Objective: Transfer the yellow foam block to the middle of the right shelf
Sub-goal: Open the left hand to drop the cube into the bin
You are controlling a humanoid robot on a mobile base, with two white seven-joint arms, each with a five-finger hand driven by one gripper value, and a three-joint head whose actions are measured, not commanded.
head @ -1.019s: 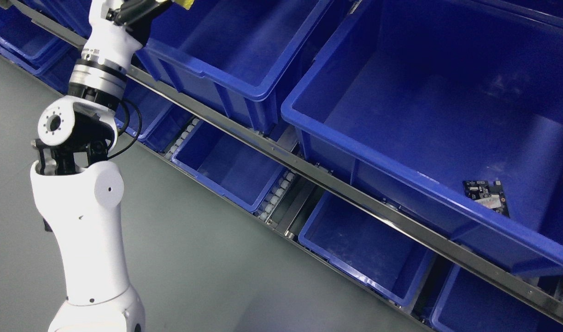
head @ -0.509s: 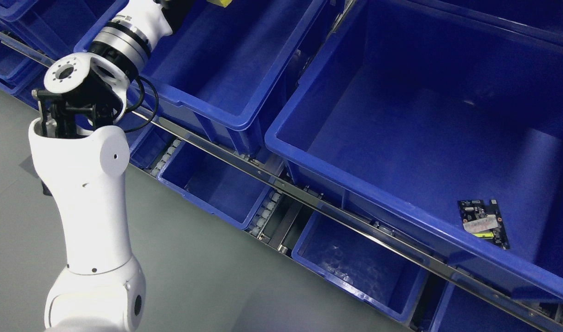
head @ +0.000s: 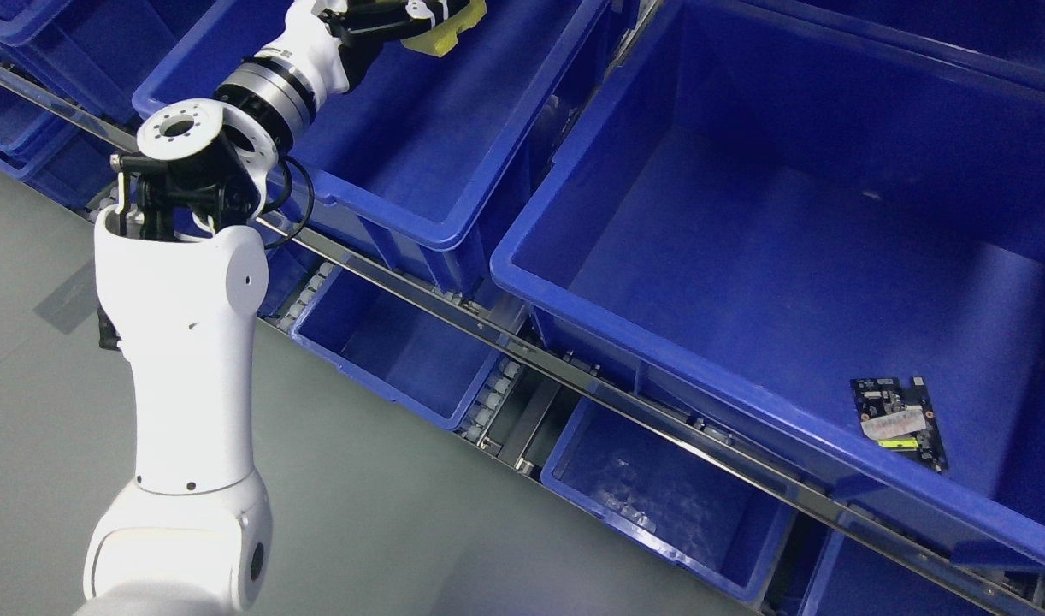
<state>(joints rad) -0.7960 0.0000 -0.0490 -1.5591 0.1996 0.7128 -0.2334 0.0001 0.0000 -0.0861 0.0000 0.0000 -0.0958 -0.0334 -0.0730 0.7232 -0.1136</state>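
Above the far-left bin (head: 386, 171), my left hand (head: 403, 15) gripped the yellow foam block (head: 441, 38), which looked light and squashy, best pinched across its flat faces.

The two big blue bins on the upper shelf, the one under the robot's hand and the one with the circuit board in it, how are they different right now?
The left bin has the left hand above it, gripping the yellow foam block; the right bin has no hand over it. The right bin holds a circuit board on its floor; the left bin's visible floor shows nothing. The right bin fills more of the picture. Both are open-topped blue plastic bins, side by side.
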